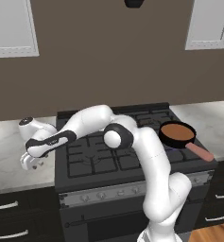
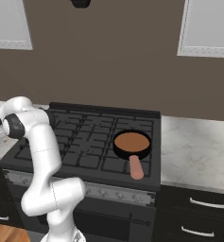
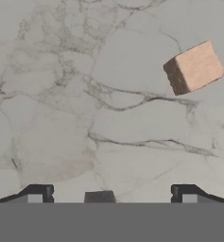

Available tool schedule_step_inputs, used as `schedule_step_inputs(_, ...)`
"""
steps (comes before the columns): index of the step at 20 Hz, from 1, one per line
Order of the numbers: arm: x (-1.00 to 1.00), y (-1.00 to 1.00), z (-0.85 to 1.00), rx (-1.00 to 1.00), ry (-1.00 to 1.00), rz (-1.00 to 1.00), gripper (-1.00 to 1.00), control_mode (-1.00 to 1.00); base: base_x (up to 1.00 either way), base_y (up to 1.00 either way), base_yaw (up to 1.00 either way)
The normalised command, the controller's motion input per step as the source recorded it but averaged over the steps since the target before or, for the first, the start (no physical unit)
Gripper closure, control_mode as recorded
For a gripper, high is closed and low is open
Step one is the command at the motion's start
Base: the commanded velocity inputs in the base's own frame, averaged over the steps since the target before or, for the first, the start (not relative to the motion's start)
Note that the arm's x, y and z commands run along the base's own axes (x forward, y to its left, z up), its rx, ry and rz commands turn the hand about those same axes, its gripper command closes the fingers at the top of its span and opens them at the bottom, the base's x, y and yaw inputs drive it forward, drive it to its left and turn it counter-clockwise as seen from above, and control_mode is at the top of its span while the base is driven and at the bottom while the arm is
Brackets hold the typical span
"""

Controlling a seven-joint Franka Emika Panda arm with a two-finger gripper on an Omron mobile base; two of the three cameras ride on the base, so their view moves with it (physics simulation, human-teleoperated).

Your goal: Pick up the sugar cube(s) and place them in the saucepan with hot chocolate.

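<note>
One sugar cube (image 3: pixel 193 67) on marble counter (image 3: pixel 85 94), a dark block nearby.

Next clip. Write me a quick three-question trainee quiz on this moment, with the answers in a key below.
1. True or false: the gripper is closed on the sugar cube.
2. Where does the saucepan sit? A) on the marble counter B) on the stove C) inside the oven
3. What surface does the sugar cube rest on?

Key
1. False: the jaws stand open and the cube lies apart from them.
2. B.
3. The marble counter.
</note>
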Motion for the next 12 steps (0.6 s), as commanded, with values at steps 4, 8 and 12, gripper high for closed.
schedule_step_inputs(4, 0.0, 0.03, -0.09, 0.0, 0.0, 0.0, -1.0, -1.0, 0.0, 0.0, 0.0)
schedule_step_inputs(8, 0.0, 0.01, -0.08, 0.0, 0.0, 0.0, -1.0, -1.0, 0.0, 0.0, 0.0)
schedule_step_inputs(12, 0.0, 0.0, -0.11, 0.0, 0.0, 0.0, 1.0, -1.0, 0.0, 0.0, 0.0)
